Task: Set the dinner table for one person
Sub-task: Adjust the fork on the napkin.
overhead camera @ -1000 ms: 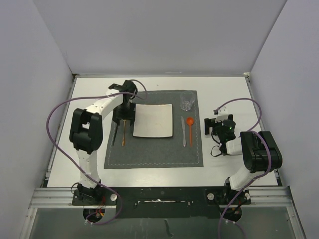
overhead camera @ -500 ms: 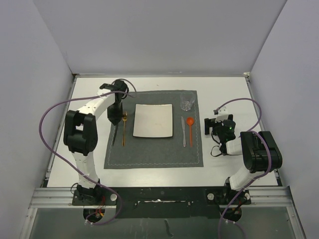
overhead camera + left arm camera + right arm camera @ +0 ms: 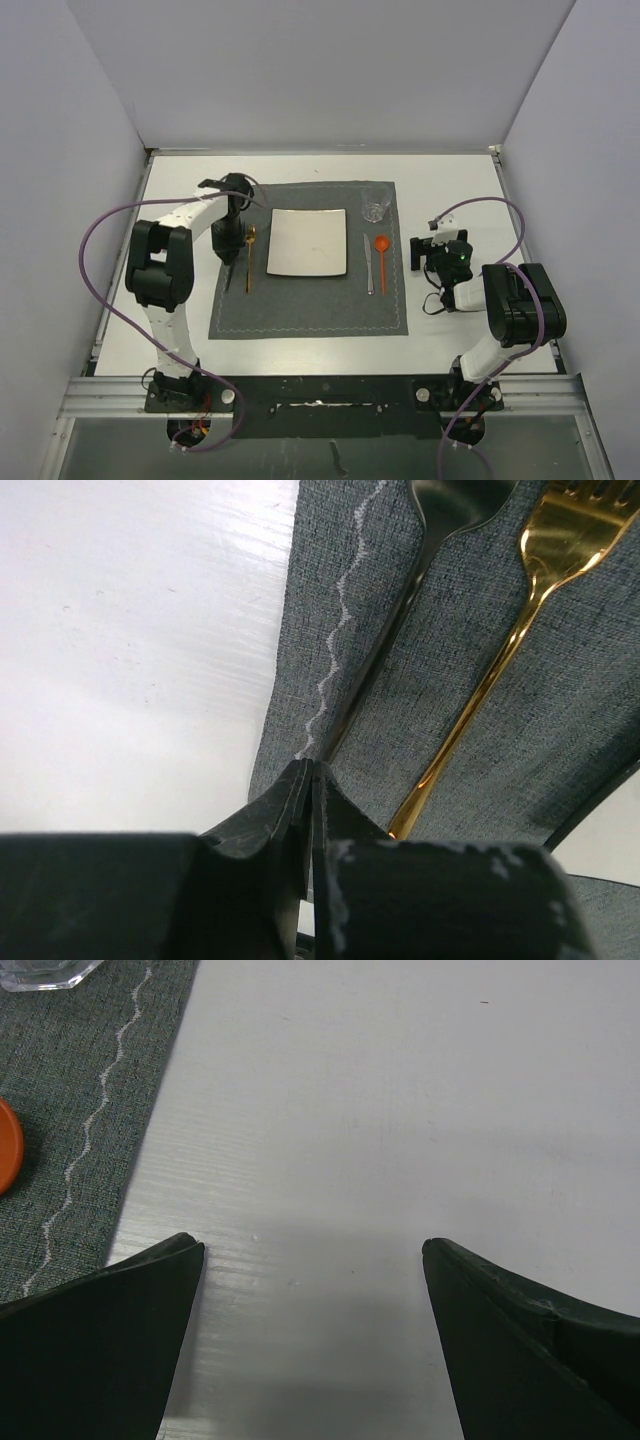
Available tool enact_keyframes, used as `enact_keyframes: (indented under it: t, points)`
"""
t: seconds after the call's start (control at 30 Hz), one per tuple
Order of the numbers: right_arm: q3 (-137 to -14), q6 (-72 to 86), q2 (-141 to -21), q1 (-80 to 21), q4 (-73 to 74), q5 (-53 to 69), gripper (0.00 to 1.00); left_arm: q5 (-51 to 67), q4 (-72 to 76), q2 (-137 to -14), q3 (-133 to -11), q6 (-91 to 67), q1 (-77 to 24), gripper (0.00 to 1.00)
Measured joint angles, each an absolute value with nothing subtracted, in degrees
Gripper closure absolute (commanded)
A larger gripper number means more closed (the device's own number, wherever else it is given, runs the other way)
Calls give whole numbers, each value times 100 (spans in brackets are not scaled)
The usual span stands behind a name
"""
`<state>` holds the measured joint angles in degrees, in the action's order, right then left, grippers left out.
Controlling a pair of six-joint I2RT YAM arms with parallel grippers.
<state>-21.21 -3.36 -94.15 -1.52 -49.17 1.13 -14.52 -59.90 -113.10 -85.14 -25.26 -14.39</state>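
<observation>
Change: the left gripper (image 3: 229, 248) has slid left off the gold fork (image 3: 249, 256), which a second ago it half hid. It now hangs over the dark utensil (image 3: 230, 273) by the mat's (image 3: 300, 305) left edge.
Gold fork: lies free on the mat just left of the plate (image 3: 307, 242). In the left wrist view it (image 3: 500, 650) runs beside the dark utensil (image 3: 400, 620) without touching it.
Left gripper state: fingers pressed together (image 3: 308, 780), nothing seen between them. The dark handle runs in under the tips; contact cannot be told.
Right gripper: unmoved over the second, low over bare table (image 3: 400, 1110) right of the mat, fingers spread wide (image 3: 312, 1250) and empty.
Table: the white top (image 3: 450, 180) under everything; the mat sits mid-table.
Rest of setting: knife (image 3: 368, 265) and orange spoon (image 3: 381, 250) right of the plate, glass (image 3: 375, 204) at the mat's far right corner.
Meaning: my reading is that the fork placement is done and the setting looks nearly complete. What may remain is squaring the dark utensil, which lies slightly askew, or withdrawing the arm.
</observation>
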Motion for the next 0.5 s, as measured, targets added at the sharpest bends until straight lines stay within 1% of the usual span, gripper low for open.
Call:
enact_keyframes:
  t: [0.5]
  points:
    - [-2121,-333,-9415,-152,-4917,113,2,-1251,-5649,-11397,-8034,-2547,-1184,97]
